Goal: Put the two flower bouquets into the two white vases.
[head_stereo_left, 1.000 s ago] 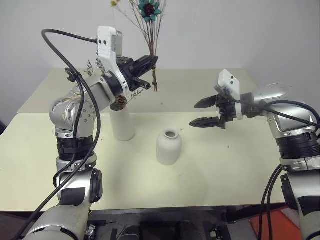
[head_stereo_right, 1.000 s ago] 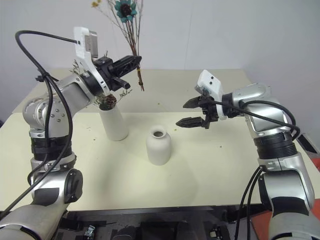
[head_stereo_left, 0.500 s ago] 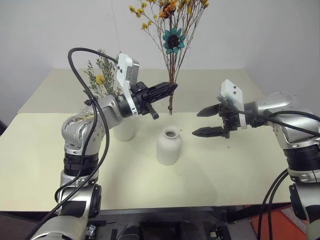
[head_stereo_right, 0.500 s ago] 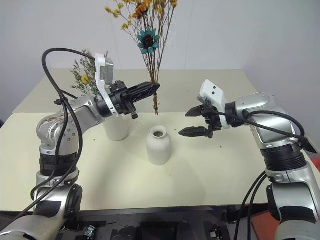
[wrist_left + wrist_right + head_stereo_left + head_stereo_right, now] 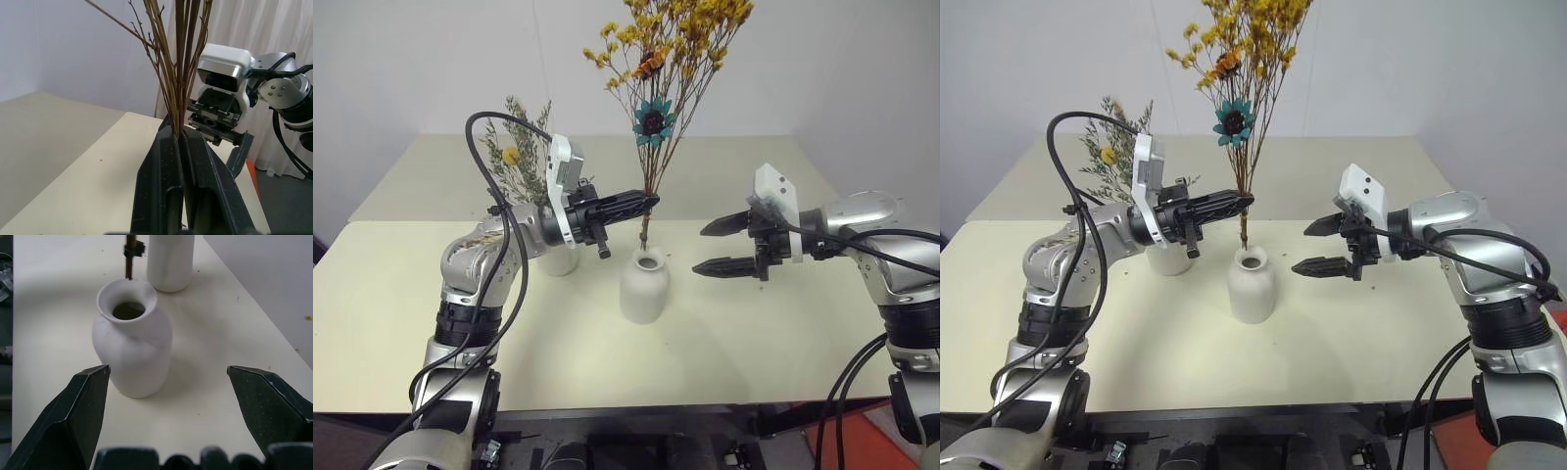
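My left gripper is shut on the stems of the yellow-orange bouquet, which stands upright with orange and teal flowers on top. Its stem ends hang just above the far rim of the short rounded white vase. In the left wrist view the stems rise from between the closed fingers. The grey-green sprig bunch stands in the taller white vase, partly hidden behind my left arm. My right gripper hovers open to the right of the short vase, pointing at it, with nothing between its fingers.
Both vases stand near the middle of a cream table. A second cream tabletop adjoins it at the back, below a white wall. The taller vase stands close behind the short one as the right wrist sees it.
My left gripper has come down and swung right, turning the yellow-orange bouquet upright and bringing its stem ends over the short vase. The right gripper has drawn back slightly, still open.
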### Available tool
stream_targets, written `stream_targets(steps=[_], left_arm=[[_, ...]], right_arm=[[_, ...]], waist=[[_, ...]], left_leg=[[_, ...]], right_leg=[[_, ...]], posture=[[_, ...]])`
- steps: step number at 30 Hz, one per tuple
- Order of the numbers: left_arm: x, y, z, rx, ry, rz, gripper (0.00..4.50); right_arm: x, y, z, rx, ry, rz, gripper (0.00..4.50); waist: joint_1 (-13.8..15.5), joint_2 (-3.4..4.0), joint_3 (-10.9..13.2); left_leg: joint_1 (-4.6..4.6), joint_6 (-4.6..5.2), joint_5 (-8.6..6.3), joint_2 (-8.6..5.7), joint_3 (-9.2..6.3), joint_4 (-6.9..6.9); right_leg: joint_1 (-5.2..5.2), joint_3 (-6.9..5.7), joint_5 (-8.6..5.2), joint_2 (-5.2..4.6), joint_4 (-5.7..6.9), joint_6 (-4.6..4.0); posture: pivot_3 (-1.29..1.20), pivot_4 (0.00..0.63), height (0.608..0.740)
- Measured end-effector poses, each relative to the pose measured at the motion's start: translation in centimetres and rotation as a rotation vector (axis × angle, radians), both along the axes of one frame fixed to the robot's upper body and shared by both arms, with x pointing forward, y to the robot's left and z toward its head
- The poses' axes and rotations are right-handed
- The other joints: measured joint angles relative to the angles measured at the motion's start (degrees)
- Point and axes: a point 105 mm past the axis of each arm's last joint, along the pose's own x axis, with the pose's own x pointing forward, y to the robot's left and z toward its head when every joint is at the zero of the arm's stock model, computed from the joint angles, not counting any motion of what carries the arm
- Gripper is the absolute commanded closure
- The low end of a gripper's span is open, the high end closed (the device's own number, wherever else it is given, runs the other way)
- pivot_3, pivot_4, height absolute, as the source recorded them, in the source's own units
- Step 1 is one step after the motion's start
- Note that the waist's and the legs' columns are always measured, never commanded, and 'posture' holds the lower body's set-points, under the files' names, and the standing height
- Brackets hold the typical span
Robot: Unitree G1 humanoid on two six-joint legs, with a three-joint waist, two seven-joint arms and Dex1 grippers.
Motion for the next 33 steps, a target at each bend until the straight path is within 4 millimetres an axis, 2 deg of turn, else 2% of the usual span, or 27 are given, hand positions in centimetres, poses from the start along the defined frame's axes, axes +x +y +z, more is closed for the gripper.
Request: stream_targets(steps=[12, 17, 20, 23, 30, 31, 33], left_arm=[[0.0, -0.7, -1.1, 0.001, 0.025, -0.027, 4.48], [0.1, -0.2, -3.2, 0.062, 0.043, -0.004, 4.48], [0.2, -0.1, -3.6, 0.072, 0.042, 0.006, 4.48], [0.2, -0.2, -3.7, 0.071, 0.045, 0.006, 3.7], [0.1, 0.0, -4.1, 0.081, 0.066, -0.003, 1.58], [0.1, 0.0, -4.1, 0.082, 0.067, -0.005, 1.17], [-0.1, 0.0, -4.0, 0.082, 0.063, -0.014, 0.66]], right_arm=[[-0.6, 0.2, 0.4, 0.007, -0.017, -0.001, 0.0], [-0.7, 0.4, 0.3, 0.016, -0.008, -0.004, 0.0], [-0.9, 0.5, 0.4, 0.021, -0.005, 0.007, 0.0], [-0.9, 0.6, 0.4, 0.021, -0.007, 0.008, 0.0], [-0.9, 0.5, 0.4, 0.019, -0.009, 0.003, 0.0], [-0.9, 0.5, 0.4, 0.019, -0.009, 0.003, 0.0], [-0.9, 0.5, 0.4, 0.019, -0.009, 0.002, 0.0]], waist=[[0.01, 0.0, 0.0], [-0.02, 0.0, 0.0], [0.16, 0.0, 0.0], [0.14, 0.0, 0.0], [0.13, 0.0, 0.0], [0.13, 0.0, 0.0], [0.14, 0.0, 0.0]], left_leg=[[0.02, 0.0, 0.0, 0.0, 0.0, 0.0], [0.02, 0.0, 0.0, 0.01, 0.0, 0.0], [0.01, 0.0, 0.0, 0.01, 0.0, 0.0], [0.01, 0.01, 0.0, 0.01, 0.0, 0.0], [0.02, 0.01, 0.0, 0.01, 0.0, 0.0], [0.01, 0.01, 0.0, 0.01, 0.0, 0.0], [0.01, 0.01, 0.0, 0.01, 0.0, 0.0]], right_leg=[[0.02, 0.0, -0.01, 0.01, 0.0, 0.01], [0.01, 0.01, -0.01, 0.02, 0.0, 0.01], [0.02, 0.0, -0.01, 0.01, -0.01, 0.02], [0.01, 0.0, -0.01, 0.01, -0.01, 0.02], [0.01, 0.01, -0.06, 0.02, -0.01, 0.09], [0.01, 0.0, -0.05, 0.02, -0.01, 0.09], [0.01, 0.01, -0.05, 0.01, -0.01, 0.09]], posture=[[0.0, 0.15, 0.74], [0.0, 0.15, 0.74], [0.0, 0.15, 0.74], [0.0, 0.15, 0.74], [0.0, 0.15, 0.74], [0.0, 0.15, 0.74], [0.0, 0.15, 0.74]])
